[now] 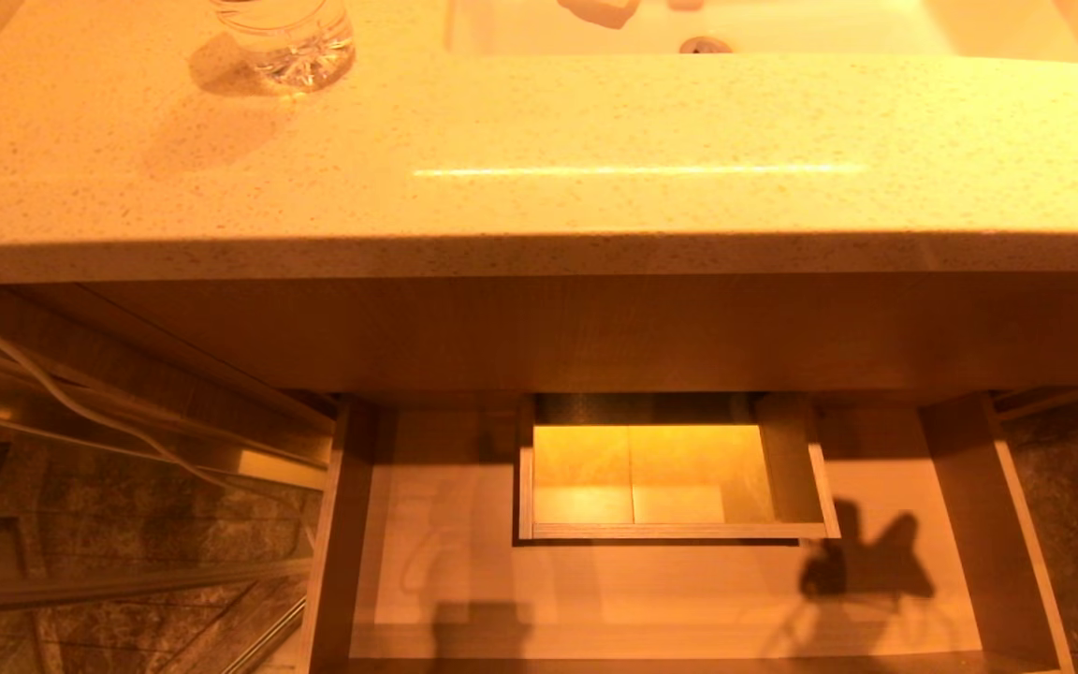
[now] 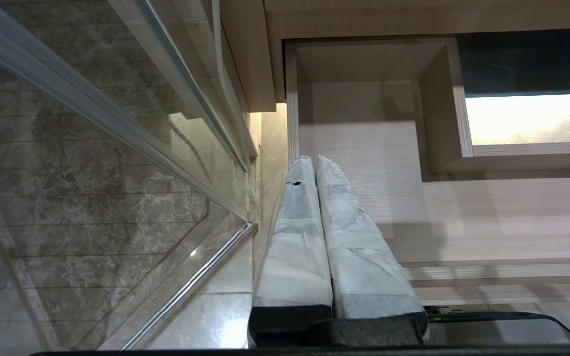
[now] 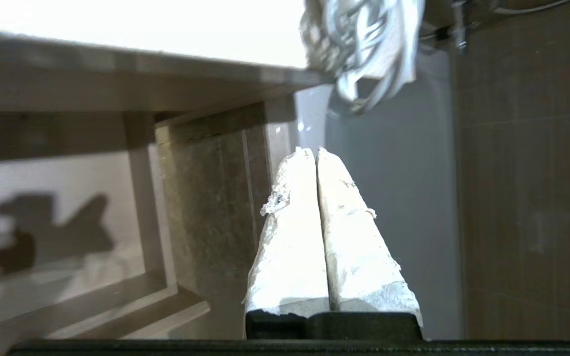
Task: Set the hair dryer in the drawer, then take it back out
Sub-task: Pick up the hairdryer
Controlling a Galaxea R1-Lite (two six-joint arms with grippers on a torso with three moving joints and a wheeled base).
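The drawer (image 1: pixel 670 599) lies nearest the head camera, pulled out from under the tabletop (image 1: pixel 539 159). Its pale wood floor is bare apart from shadows, and nothing lies in the boxed cut-out (image 1: pixel 670 477) at the back of the drawer. No hair dryer shows in any view, so where it sits cannot be told. The task therefore looks to be either at its very start or near its end; the pictures do not settle which, and at least one handling of the dryer may be left.

The left hand (image 2: pixel 314 160) hangs clenched and holding nothing above the drawer's left side wall, by a glass panel (image 2: pixel 117 148). The right hand (image 3: pixel 313 151) is also clenched and holds nothing, off the drawer's right side and pointing toward a white crumpled bundle (image 3: pixel 364 44) beyond the drawer. What that bundle is cannot be made out.

On the tabletop, well behind the drawer, stands a clear glass (image 1: pixel 286 42), which looks empty, and beside it the sink (image 1: pixel 782 28).
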